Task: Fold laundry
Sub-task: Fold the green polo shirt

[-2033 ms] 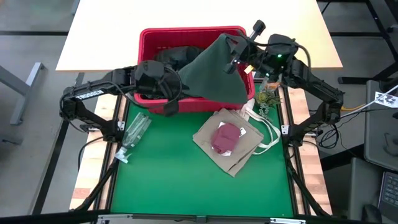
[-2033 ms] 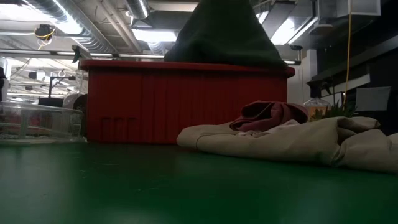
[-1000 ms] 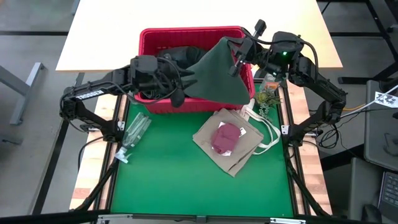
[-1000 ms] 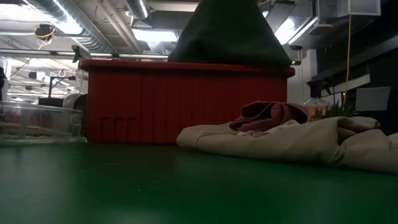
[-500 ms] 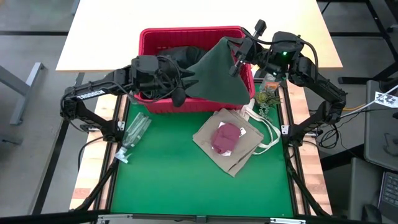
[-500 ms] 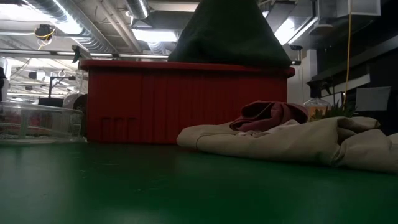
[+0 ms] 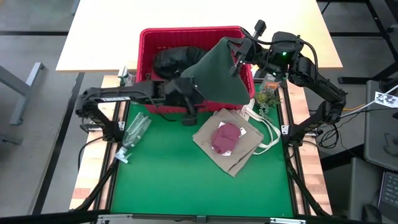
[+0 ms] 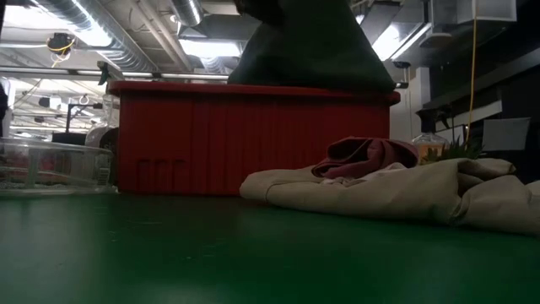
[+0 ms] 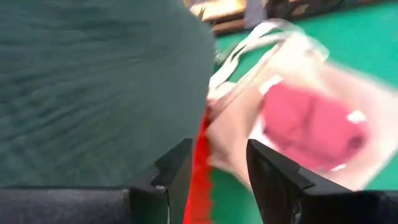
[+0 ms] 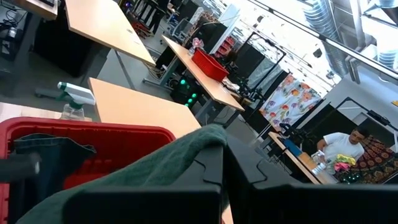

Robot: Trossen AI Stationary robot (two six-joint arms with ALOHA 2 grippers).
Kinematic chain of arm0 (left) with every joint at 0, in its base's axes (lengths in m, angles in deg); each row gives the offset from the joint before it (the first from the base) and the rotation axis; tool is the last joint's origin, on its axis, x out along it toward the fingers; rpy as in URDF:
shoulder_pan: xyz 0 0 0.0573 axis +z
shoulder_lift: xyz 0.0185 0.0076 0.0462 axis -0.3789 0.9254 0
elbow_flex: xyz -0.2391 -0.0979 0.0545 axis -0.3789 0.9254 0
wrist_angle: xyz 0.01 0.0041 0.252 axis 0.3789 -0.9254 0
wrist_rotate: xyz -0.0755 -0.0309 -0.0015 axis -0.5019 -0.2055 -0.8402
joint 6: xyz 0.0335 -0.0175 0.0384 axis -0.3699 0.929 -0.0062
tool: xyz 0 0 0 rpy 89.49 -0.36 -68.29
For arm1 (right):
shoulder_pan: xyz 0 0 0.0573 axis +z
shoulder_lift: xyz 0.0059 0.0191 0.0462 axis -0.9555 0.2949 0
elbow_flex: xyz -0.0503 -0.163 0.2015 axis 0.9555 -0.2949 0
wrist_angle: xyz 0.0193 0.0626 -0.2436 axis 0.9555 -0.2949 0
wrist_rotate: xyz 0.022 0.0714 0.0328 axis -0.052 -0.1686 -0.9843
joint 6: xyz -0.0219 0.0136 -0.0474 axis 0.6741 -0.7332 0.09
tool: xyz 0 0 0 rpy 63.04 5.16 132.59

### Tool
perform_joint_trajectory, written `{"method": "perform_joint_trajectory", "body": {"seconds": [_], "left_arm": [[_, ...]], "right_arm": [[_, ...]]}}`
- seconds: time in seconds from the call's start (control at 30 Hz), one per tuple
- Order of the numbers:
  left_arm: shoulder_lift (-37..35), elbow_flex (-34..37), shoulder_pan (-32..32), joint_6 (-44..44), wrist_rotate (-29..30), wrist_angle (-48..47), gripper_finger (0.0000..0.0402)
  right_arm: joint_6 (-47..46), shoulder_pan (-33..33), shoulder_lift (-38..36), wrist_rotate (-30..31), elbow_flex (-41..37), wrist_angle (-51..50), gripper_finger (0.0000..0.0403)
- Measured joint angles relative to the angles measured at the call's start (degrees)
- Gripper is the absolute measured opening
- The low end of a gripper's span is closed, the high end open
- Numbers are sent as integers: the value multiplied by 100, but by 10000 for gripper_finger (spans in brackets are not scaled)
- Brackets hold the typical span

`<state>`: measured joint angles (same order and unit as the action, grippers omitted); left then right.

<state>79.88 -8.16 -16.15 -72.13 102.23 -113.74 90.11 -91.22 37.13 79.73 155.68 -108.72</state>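
Observation:
The olive-green shirt point(image 7: 221, 74) hangs as a wide cone over the right half of the red basket point(image 7: 149, 37). My right gripper point(image 7: 235, 57) is shut on its top. In the low view the shirt point(image 8: 312, 42) goes down behind the basket's near rim. My left gripper point(image 7: 189, 117) is open over the basket's near wall, beside the shirt's lower left edge point(image 9: 93, 81); I cannot tell whether it touches the cloth. Dark garments point(image 7: 171, 59) lie in the basket. The tan tote bag point(image 7: 239, 152) lies flat on the green mat with the maroon piece point(image 7: 225, 137) on it. My right gripper pinches the shirt's topmost bunched edge point(image 10: 208, 134) between its shut fingers. The fingers lie about level and come from the table's right side. The shirt hangs below them and spreads wide toward the basket; its lower end is hidden behind the basket's rim.
A clear plastic bottle point(image 7: 134, 134) lies on the mat's left side near the left arm. A small plant point(image 7: 267, 96) stands at the mat's right edge beside the basket. Bare green mat point(image 7: 186, 186) lies toward the near edge.
My left gripper has gone down and toward the table's near edge and right, from above the basket's left part to the near wall by the shirt's lower left edge, rolling as it went. My right gripper and the hanging shirt have kept still.

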Motion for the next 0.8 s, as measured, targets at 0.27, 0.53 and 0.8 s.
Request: {"method": "perform_joint_trajectory", "body": {"seconds": [0.27,0.53,0.8], "left_arm": [[499,0,-201,-1110,1899,5,147],[722,0,-216,-1835,2250,30,147],[931,0,-26,-2124,2249,266,147]], "right_arm": [[2,-2,0,0,0,0,1],[3,-2,0,-2,-2,0,1],[4,-2,0,-2,-2,0,1]]}}
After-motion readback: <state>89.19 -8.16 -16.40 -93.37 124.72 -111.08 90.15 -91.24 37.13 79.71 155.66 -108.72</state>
